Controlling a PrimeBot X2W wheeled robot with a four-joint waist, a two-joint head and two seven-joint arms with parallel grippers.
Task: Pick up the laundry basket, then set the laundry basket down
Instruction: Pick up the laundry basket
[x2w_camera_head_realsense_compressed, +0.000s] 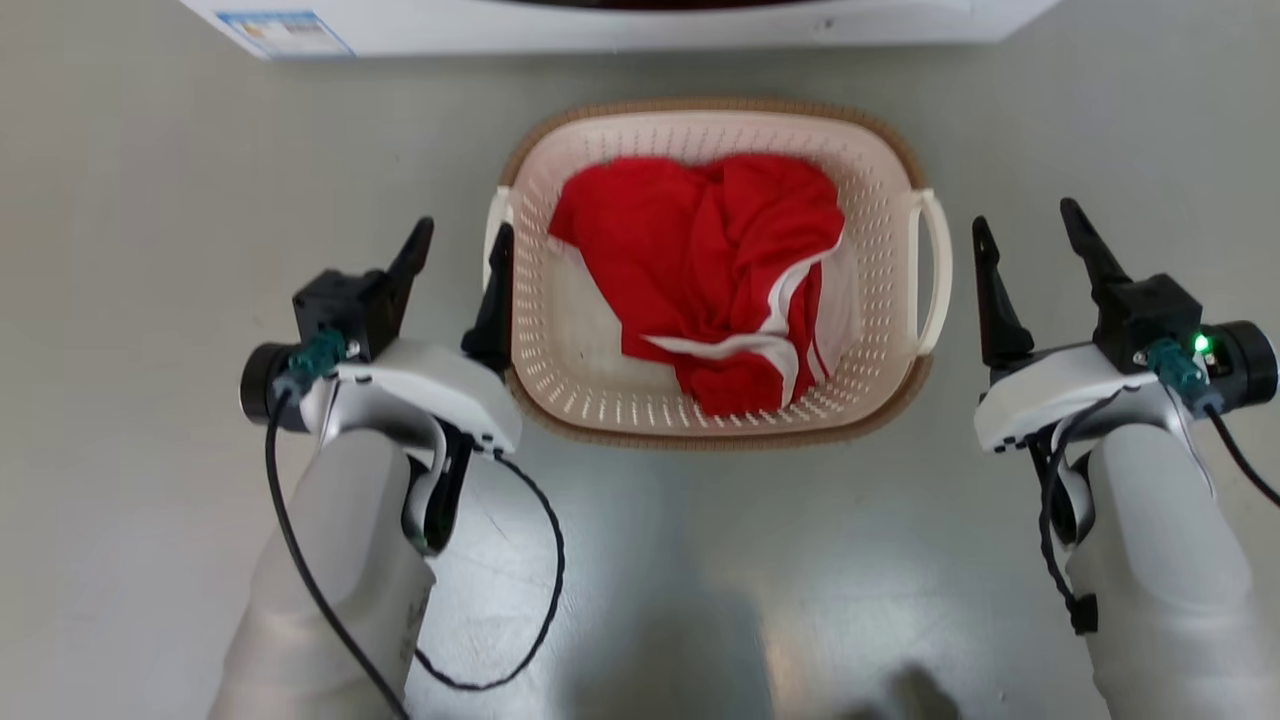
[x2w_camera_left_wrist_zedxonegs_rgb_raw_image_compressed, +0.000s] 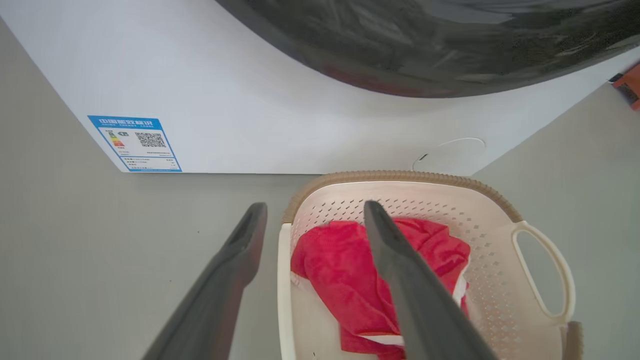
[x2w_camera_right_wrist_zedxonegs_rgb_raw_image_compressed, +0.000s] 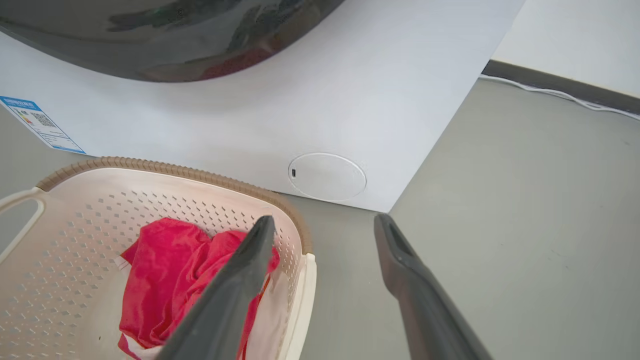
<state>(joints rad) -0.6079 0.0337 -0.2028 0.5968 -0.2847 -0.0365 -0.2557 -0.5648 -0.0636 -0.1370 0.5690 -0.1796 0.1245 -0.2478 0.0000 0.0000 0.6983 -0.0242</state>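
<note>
The laundry basket, cream and perforated with a brown woven rim, stands on the grey floor between my arms. A red garment with white stripes lies in it. My left gripper is open, and its inner finger overlaps the basket's left handle. In the left wrist view that handle runs between the two fingers of the gripper. My right gripper is open, just outside the right loop handle. In the right wrist view the handle shows low between the gripper's fingers.
A white washing machine with a dark round door stands just beyond the basket, with a blue label at its lower left. A white cable runs along the wall to the right. Grey floor lies on both sides.
</note>
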